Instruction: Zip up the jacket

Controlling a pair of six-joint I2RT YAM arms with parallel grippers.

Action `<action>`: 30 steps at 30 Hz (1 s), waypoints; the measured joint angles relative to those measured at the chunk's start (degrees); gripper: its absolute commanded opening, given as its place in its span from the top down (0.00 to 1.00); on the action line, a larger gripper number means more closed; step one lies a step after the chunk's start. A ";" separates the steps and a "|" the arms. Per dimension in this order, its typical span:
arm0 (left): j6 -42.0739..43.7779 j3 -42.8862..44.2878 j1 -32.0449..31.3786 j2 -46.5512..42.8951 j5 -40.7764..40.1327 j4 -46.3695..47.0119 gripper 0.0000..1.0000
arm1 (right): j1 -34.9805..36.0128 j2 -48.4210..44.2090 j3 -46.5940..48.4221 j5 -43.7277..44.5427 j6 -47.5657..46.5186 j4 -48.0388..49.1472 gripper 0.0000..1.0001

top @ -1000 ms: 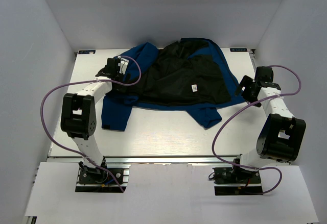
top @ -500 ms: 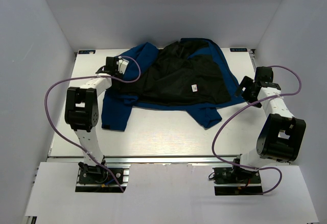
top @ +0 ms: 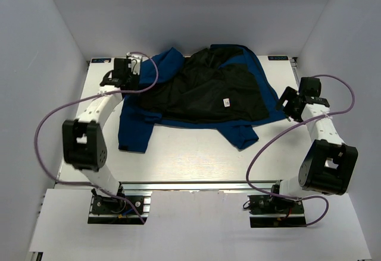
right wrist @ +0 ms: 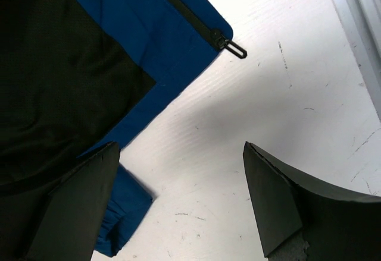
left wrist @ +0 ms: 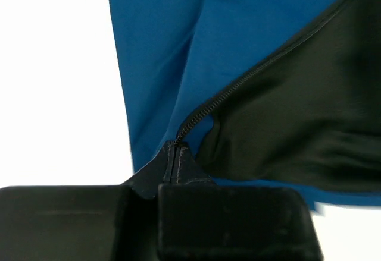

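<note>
The jacket (top: pixel 202 91) lies open on the table, black lining up, blue sleeves spread to the left and front. My left gripper (top: pixel 132 78) is at its left edge. In the left wrist view that gripper (left wrist: pixel 158 192) is shut on the jacket's dark corner (left wrist: pixel 175 163), where the zipper teeth (left wrist: pixel 238 85) end. My right gripper (top: pixel 287 103) hovers by the jacket's right edge. Seen from the right wrist, this gripper (right wrist: pixel 181 195) stands open over bare table, with the blue hem (right wrist: pixel 131 124) beside its left finger and the zipper slider (right wrist: pixel 229 45) ahead.
Grey walls close in the white table (top: pixel 190 154) on the left, back and right. A metal rail (right wrist: pixel 363 11) runs along the table's front edge. Purple cables (top: pixel 47 124) loop beside both arms.
My left gripper went from open to shut on the jacket's corner, and the left arm rose. The right arm shifted only slightly.
</note>
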 measured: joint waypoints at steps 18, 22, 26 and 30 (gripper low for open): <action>-32.98 -16.06 -39.82 -19.23 1.29 -10.32 1.00 | 0.00 -4.98 -2.12 -1.36 0.81 0.04 0.11; -36.54 -19.45 -42.93 -11.21 6.95 -5.11 0.85 | 0.00 -3.61 -2.27 -1.60 0.55 0.61 0.11; -38.10 -19.96 -43.08 -3.32 11.23 -1.81 0.68 | -0.31 0.59 -2.14 -2.86 -0.04 1.11 0.11; -38.38 -19.28 -42.95 -1.16 12.79 -1.09 0.17 | -2.16 3.02 -2.14 -4.35 -0.09 1.60 0.11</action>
